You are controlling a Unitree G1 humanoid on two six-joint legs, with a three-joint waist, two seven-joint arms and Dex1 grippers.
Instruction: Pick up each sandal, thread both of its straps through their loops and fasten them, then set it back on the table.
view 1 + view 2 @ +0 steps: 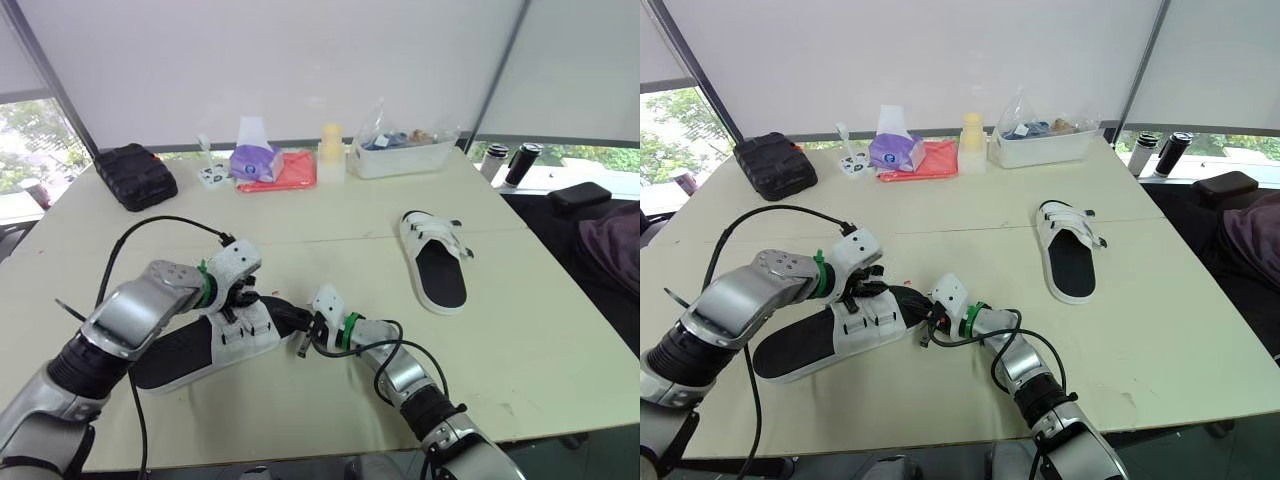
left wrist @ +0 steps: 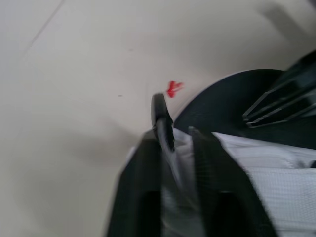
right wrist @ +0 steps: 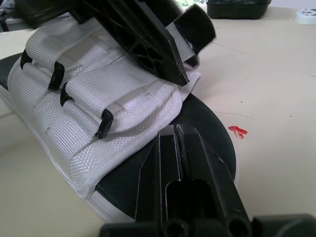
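Near the table's (image 1: 330, 235) front edge, the nearer sandal (image 1: 805, 350) lies lengthwise left to right. Its toe points at the right gripper (image 3: 175, 131), whose closed fingers touch the footbed. The left gripper (image 1: 242, 296) is opening at its white strap (image 3: 113, 98).

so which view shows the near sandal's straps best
Right wrist view: the white straps and their black loops sit close. Eye views have the left gripper over them; left wrist view catches one edge.
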